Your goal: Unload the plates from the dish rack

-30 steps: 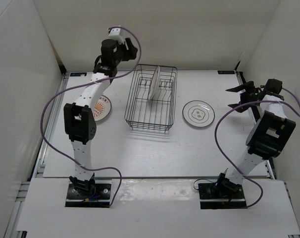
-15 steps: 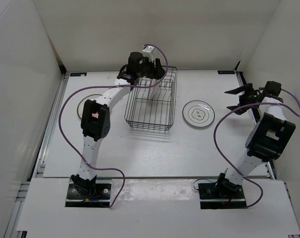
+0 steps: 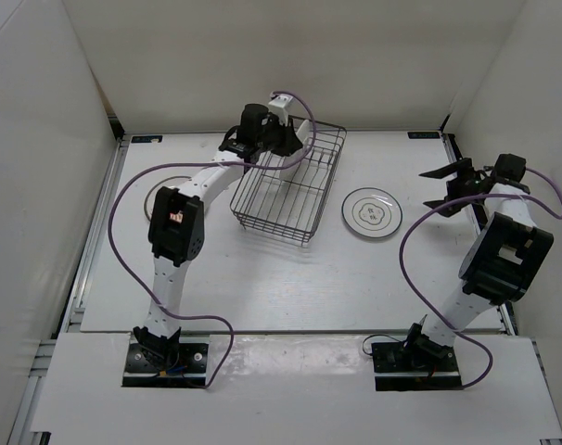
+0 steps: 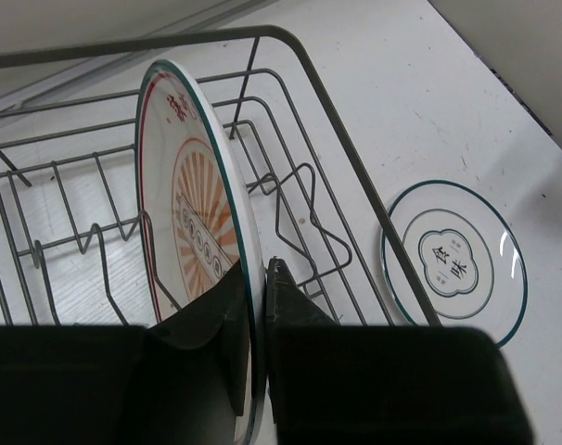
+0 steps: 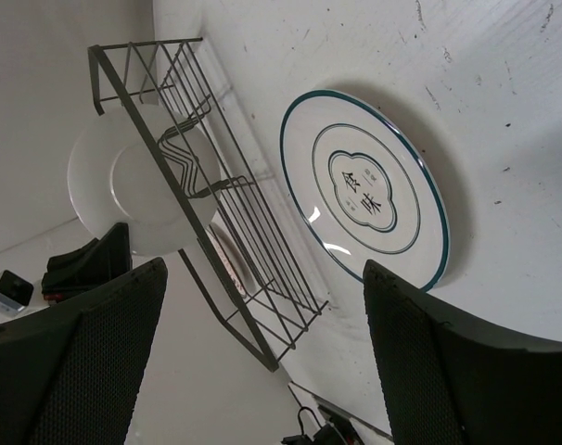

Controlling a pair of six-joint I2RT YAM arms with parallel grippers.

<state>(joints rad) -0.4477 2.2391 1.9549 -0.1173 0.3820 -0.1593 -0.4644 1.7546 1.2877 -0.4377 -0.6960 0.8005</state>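
The left end effector (image 4: 253, 320) was pinched nearly closed on the rim of the orange-rayed plate (image 4: 193, 213), one finger on each face. That plate stood upright on edge among the tines at the far end of the dish rack (image 3: 286, 190). In the overhead view the rack sat near the centre of the white surface (image 3: 262, 278), toward 12 o'clock. It lay askew, its long axis running roughly from 1 o'clock to 7 o'clock.

The ringed plate (image 3: 371, 212) lay flat on the surface at 3 o'clock of the rack, close to it but apart. A third plate (image 3: 157, 197) lay flat at 9 o'clock of the rack, largely hidden behind the left arm, its pattern not readable.

The right end effector (image 3: 445, 184) hung at 3 o'clock of the ringed plate, spread wide and holding nothing. Its wrist view looked across that plate to the rack.
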